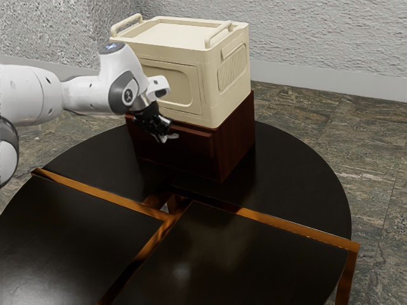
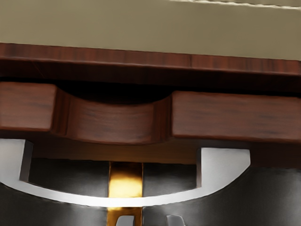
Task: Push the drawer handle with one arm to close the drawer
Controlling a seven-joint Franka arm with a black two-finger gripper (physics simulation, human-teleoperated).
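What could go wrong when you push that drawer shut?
My fingers are close to the curved handle, so they might slip off it. If I push too hard, the whole cabinet could slide on the table instead of the drawer closing. And the box sits on top of the cabinet near my arm, so I might bump it.
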